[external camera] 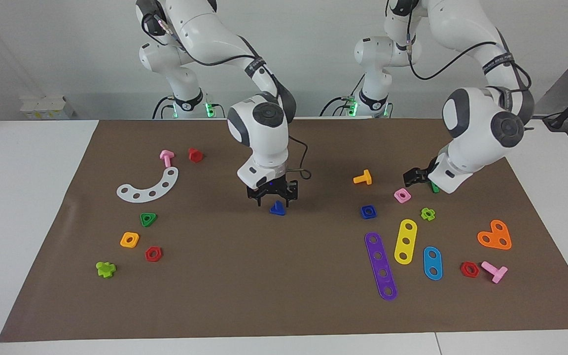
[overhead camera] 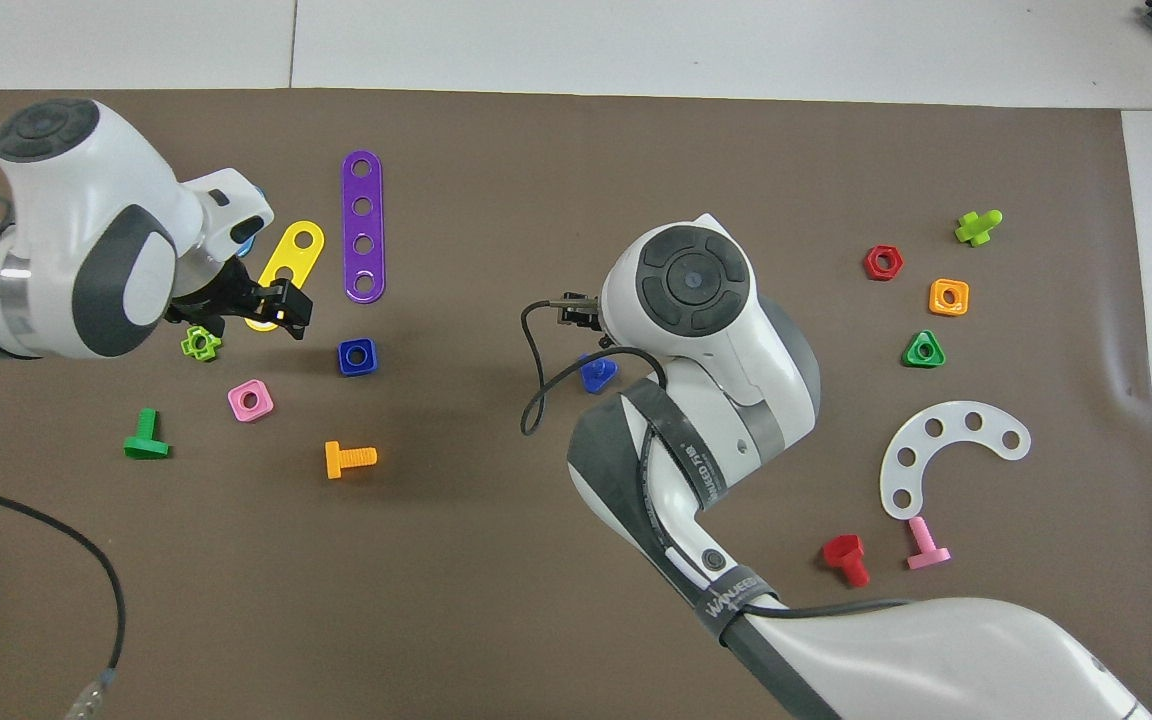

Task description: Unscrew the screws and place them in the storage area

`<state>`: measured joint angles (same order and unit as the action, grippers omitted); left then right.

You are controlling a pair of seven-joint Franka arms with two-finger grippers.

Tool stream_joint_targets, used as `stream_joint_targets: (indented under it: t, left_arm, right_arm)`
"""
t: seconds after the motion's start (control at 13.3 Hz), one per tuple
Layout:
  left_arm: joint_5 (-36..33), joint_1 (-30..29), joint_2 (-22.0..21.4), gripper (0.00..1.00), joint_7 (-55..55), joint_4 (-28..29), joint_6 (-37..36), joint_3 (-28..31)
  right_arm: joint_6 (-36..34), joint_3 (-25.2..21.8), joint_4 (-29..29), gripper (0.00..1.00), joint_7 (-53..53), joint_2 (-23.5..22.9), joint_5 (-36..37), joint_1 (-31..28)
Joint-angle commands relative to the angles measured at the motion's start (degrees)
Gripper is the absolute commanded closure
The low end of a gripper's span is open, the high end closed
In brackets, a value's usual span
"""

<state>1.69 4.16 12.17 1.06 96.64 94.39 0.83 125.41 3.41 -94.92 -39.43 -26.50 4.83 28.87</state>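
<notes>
Where brown paper mat [external camera: 284, 296] covers the white table [external camera: 22, 197], toy parts lie scattered.

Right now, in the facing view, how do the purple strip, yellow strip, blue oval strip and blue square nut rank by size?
Largest to smallest:
1. purple strip
2. yellow strip
3. blue oval strip
4. blue square nut
All lie flat on the mat close together, so camera nearness hardly affects this.
</notes>
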Motion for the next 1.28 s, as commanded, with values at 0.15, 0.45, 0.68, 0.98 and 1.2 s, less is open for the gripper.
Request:
stream_joint_targets:
  t: [0.15, 0.45, 0.68, 0.98, 1.2]
  left_arm:
    - [-3.01, -0.3, -7.77, 0.0, -0.1, -0.47, -0.27, -0.21]
    - [-3.01, -0.64, -10.76, 0.0, 0.25, -0.23, 3.35, -0.21]
    - [-3.01, -5.9, -11.73, 0.0, -0.01, 1.97, 4.39, -0.21]
    - [-3.01, -10.22, -11.82, 0.0, 0.52, 1.36, 3.96, -0.21]
    - [-3.01, -10.06, -11.82, 0.0, 0.52, 1.36, 3.87, -0.21]
  right_arm:
    - [5.55, 0.02, -5.27, 0.23, -2.5, 0.66, 1.93, 0.74]
    - [5.38, 0.11, -5.98, 0.8, -2.76, 0.83, 1.85, 0.83]
    - [4.68, 0.11, -6.59, 1.0, -2.59, 2.58, 1.85, 0.05]
    - [5.2, 0.11, -17.64, 1.0, 1.01, 11.36, 1.85, -5.39]
    - [5.64, 0.11, -22.14, 1.0, 7.32, 14.8, 1.85, -10.22]
